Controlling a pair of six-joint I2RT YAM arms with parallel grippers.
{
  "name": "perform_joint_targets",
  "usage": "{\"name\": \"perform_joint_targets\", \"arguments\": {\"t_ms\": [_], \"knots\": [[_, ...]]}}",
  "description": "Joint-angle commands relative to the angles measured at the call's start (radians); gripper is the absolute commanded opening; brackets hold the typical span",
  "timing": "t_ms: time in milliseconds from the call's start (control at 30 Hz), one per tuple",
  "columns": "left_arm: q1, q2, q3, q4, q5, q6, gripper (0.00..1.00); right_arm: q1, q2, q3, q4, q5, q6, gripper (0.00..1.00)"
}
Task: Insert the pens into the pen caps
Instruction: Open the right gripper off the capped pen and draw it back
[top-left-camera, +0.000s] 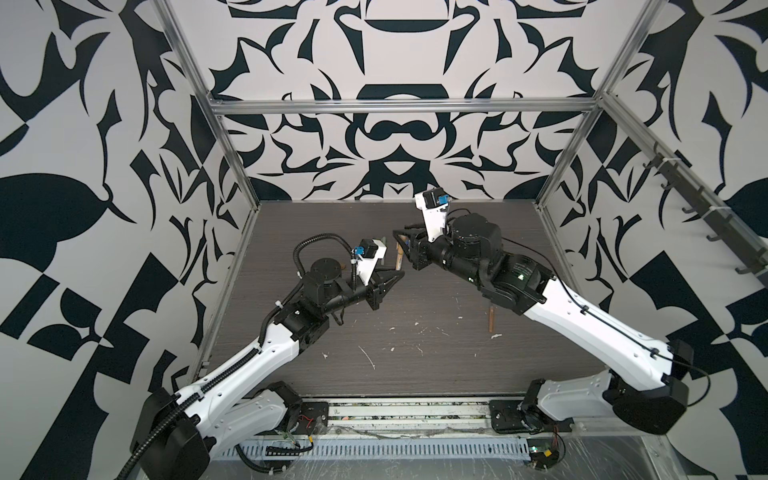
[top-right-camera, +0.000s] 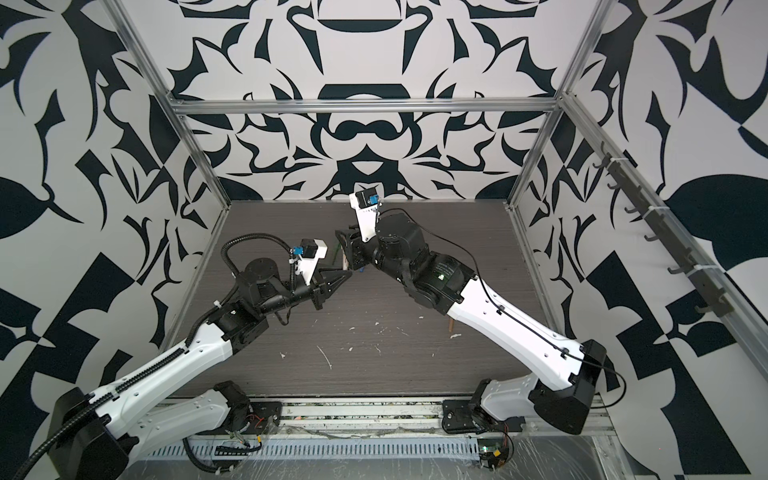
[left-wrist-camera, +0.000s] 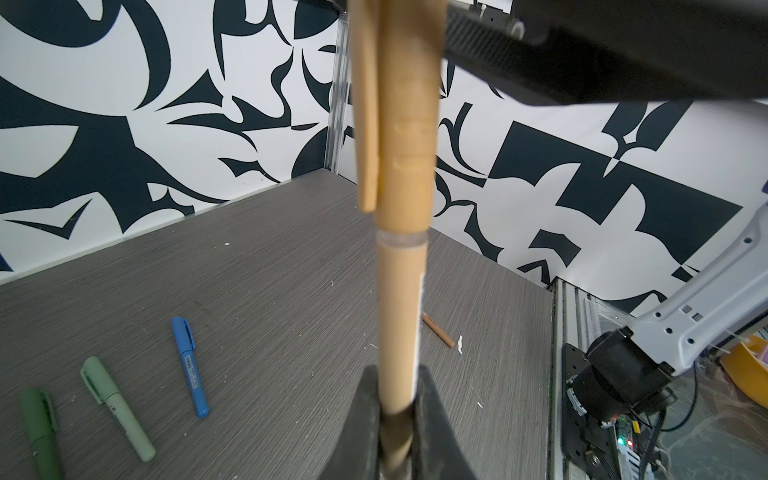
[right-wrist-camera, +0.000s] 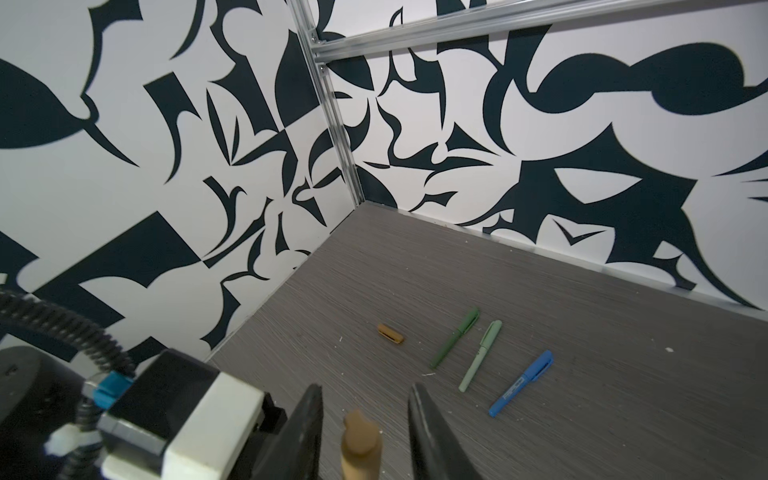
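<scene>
The grey table (top-left-camera: 415, 340) lies under everything. Above its far half the left arm (top-left-camera: 249, 365) and right arm (top-left-camera: 582, 328) meet tip to tip. The left jaws are clamped low on the barrel of the tan pen (left-wrist-camera: 399, 316), which stands upright, crosswise to them. The right jaws stand narrowly parted either side of the pen's capped end, and the right wrist view shows a gap on each side.

On the table beyond the right jaws, the capped dark green pen (right-wrist-camera: 455, 338), pale green pen (right-wrist-camera: 480, 355) and blue pen (right-wrist-camera: 521, 383) lie side by side. The uncapped orange-brown pen (left-wrist-camera: 438, 330) lies well apart from both jaws.

The tan cap (left-wrist-camera: 405, 124) sits on the tan pen, with a thin pale ring showing between cap and barrel. The orange-brown cap (right-wrist-camera: 390, 333) lies alone near the dark green pen. White flecks (top-left-camera: 368, 357) dot the table.
</scene>
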Motion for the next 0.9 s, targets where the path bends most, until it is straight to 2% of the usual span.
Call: {"name": "perform_joint_targets", "arguments": {"t_ms": [0,67,167,300,867], "knots": [[0.002,-0.015,0.032,0.011,0.006,0.011,0.0,-0.006,-0.023,0.029,0.031,-0.003,0.017,0.25],[0.002,-0.016,0.031,0.012,0.004,0.011,0.0,-0.006,-0.023,0.026,0.03,-0.009,0.025,0.15],[0.002,-0.019,0.031,0.012,-0.001,0.01,0.0,-0.007,-0.028,0.008,0.032,-0.036,0.038,0.06],[0.002,-0.035,0.02,0.032,-0.034,-0.017,0.0,-0.006,-0.047,-0.07,0.058,-0.082,0.052,0.01],[0.003,0.002,0.201,0.154,-0.199,-0.128,0.0,-0.006,-0.124,-0.396,0.135,-0.142,0.142,0.0]]}}
